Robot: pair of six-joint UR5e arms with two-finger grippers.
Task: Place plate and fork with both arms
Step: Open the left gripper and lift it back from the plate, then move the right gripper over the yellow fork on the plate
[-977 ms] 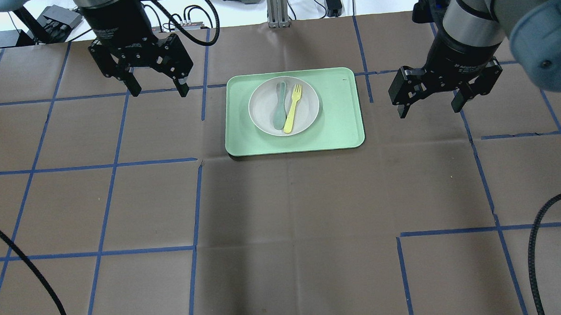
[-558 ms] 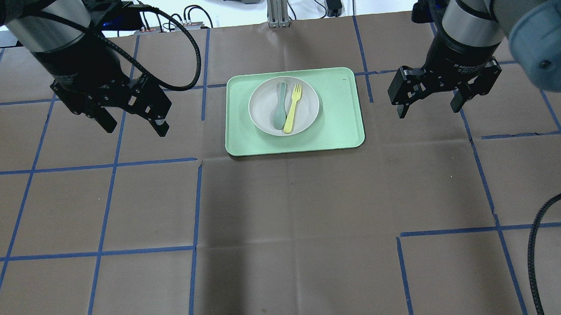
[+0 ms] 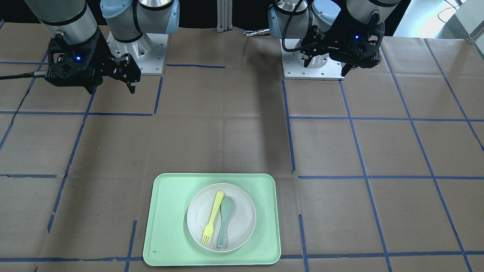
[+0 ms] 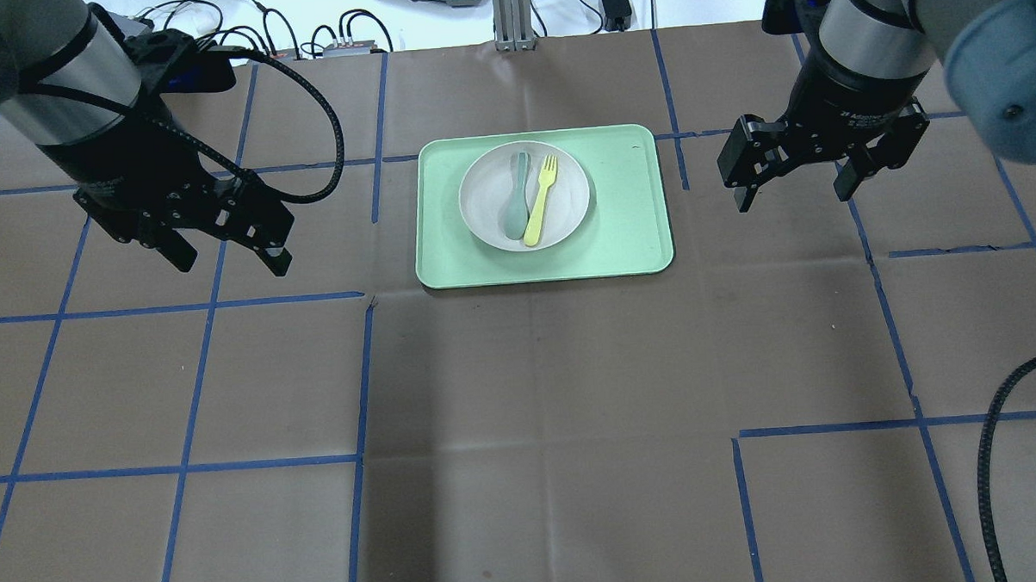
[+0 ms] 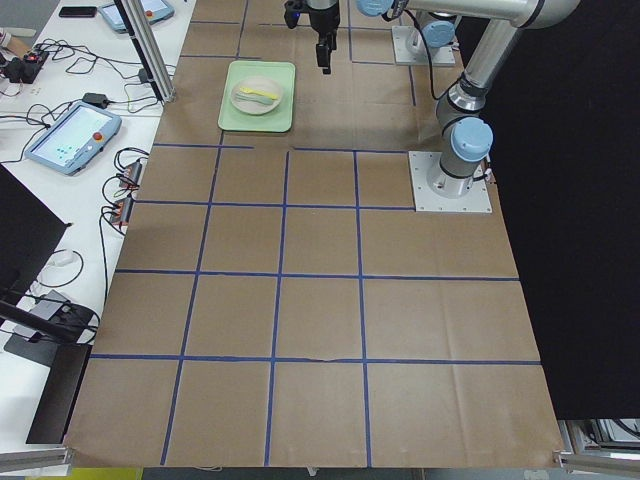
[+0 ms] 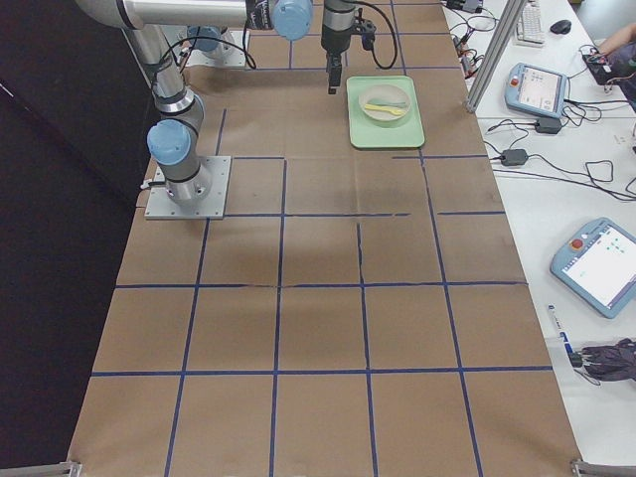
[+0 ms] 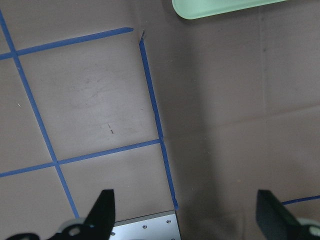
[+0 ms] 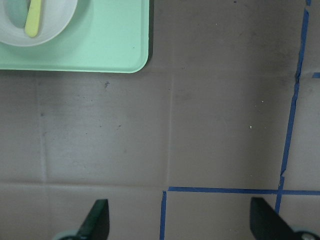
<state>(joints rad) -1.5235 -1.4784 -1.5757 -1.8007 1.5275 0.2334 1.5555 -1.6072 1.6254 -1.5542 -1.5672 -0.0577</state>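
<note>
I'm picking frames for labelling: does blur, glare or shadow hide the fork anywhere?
Overhead exterior: sharp, evenly lit, fork clear on the plate. Right wrist-mounted: only its handle shows, cut by the frame edge. Exterior left, right: fork just a tiny streak.

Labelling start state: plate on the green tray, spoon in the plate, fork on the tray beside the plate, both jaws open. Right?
No: the fork lies in the plate beside the spoon, not on the tray. The overhead exterior view shows it; the rest stands.
</note>
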